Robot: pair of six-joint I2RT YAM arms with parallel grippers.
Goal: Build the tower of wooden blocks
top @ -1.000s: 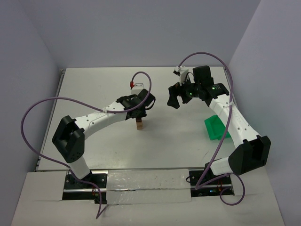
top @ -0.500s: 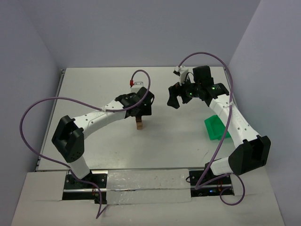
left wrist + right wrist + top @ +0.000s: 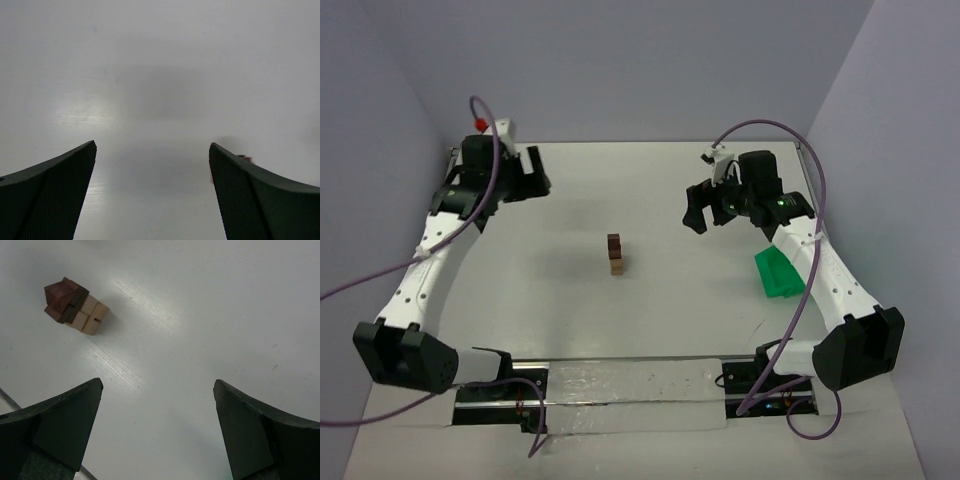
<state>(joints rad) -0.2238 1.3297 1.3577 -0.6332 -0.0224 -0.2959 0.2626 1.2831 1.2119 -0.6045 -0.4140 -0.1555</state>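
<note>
My left gripper point(image 3: 152, 150) hangs over the bare table point(image 3: 160, 60), fingers spread wide and holding nothing. My right gripper point(image 3: 157, 385) is also spread wide and empty. The wood block tower point(image 3: 615, 254) stands mid-table, well apart from both, dark blocks on tan.

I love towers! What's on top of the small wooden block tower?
The tower ends in dark brown blocks above light tan blocks. Nothing sits on them; the tan tops are covered.
</note>
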